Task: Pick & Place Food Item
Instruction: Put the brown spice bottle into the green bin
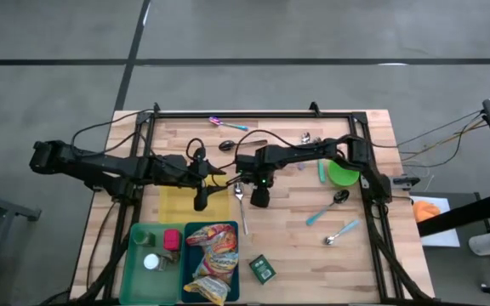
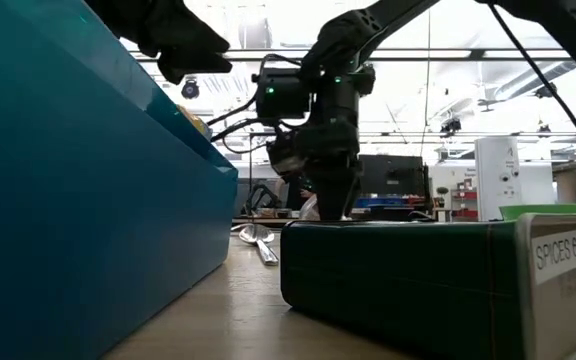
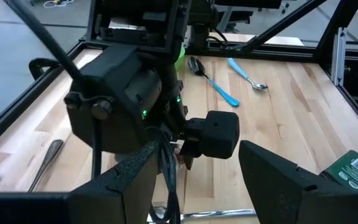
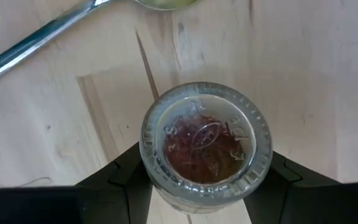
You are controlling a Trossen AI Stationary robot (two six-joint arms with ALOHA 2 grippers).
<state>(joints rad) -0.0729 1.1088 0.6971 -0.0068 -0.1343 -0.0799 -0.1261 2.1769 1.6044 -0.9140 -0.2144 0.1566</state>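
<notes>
A small glass jar (image 4: 205,146) with red threads inside sits between the fingers of my right gripper (image 4: 206,183), which is shut on it. That gripper (image 1: 260,197) points down over the middle of the wooden table, next to a metal spoon (image 1: 240,201). In the low view its tips (image 2: 334,205) are hidden behind a green spice box (image 2: 438,275). My left gripper (image 1: 201,202) hovers over a yellow sheet (image 1: 177,204) just to the left. It is open with nothing between its fingers (image 3: 135,180). My right gripper pinches the jar's round side wall (image 4: 148,165) between its two fingers (image 4: 120,180), coming from above and pointing down. The jar stands on end, one round end facing up. Whether its lower end rests on the table I cannot tell.
At the near edge stand a green bin (image 1: 136,270) with small items and a teal bin (image 1: 187,265) holding snack bags, with the green spice box (image 1: 262,269) beside them. A green bowl (image 1: 340,174) and blue-handled spoons (image 1: 326,211) lie to the right.
</notes>
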